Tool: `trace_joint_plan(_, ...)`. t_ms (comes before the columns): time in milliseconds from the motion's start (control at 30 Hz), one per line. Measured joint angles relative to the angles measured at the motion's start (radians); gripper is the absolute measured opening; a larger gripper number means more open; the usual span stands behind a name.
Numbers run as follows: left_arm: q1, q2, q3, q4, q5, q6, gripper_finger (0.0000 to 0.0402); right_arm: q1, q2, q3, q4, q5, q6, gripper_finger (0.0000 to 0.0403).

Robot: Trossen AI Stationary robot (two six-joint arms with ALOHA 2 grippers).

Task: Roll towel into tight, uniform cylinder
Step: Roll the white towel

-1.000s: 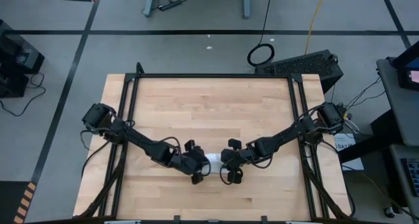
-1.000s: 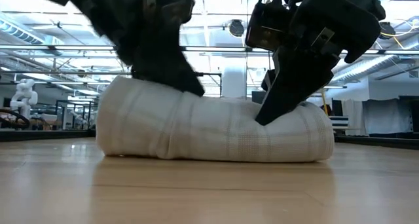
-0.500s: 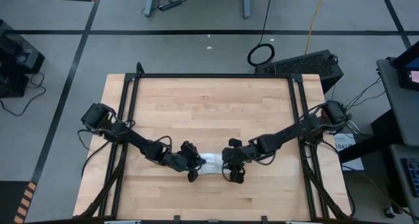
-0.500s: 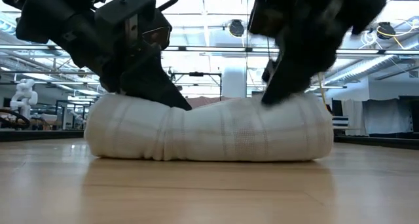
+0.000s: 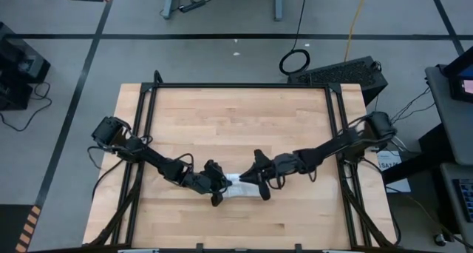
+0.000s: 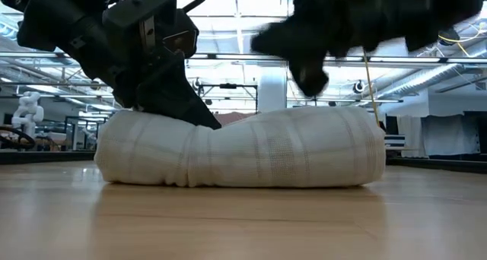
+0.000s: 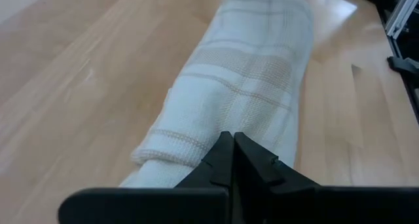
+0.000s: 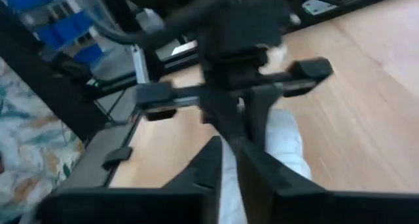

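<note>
Since a second ago the right gripper (image 6: 308, 81) has lifted off the towel (image 6: 243, 150), jaws narrow, empty. Left gripper (image 7: 232, 142), closed, presses the roll's 9 o'clock end. Towel lies rolled at the surface's (image 5: 222, 116) 6 o'clock side. Step: final tightening; next, even out the flattened end.

right gripper (image 6: 327, 43) smeared by motion blur in low view, towel (image 5: 240, 186) mostly covered by both arms from above
</note>
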Motion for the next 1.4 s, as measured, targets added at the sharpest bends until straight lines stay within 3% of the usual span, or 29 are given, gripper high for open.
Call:
trace_joint_plan(167,0.003,-0.004,0.0,-0.003,0.003,0.001,0.0013,0.013,0.167,-0.046,0.231,-0.001,0.027,0.0006)
trace_joint_plan(467,0.003,-0.006,0.001,-0.008,0.03,0.0,0.0013,0.038,0.364,0.002,0.302,0.03,0.043,0.0001)
trace_joint_plan(700,0.003,-0.125,0.001,-0.058,0.1,-0.001,0.0013,0.038,0.385,0.004,0.311,0.028,0.053,0.0)
trace_joint_plan(867,-0.008,-0.193,0.002,-0.033,0.078,0.048,0.0013,0.037,0.385,0.004,0.316,0.028,0.054,0.0)
trace_joint_plan(1000,-0.016,-0.156,0.003,-0.088,-0.013,0.073,0.0013,0.037,0.385,0.004,0.31,0.028,0.054,0.0)
trace_joint_plan(1200,-0.021,-0.038,0.003,-0.086,-0.012,0.023,0.0013,0.038,0.385,0.004,0.302,0.028,0.054,0.0)
trace_joint_plan(1400,-0.04,-0.001,0.006,-0.096,-0.048,-0.009,0.0013,0.038,0.385,0.004,0.287,0.027,0.054,0.0)
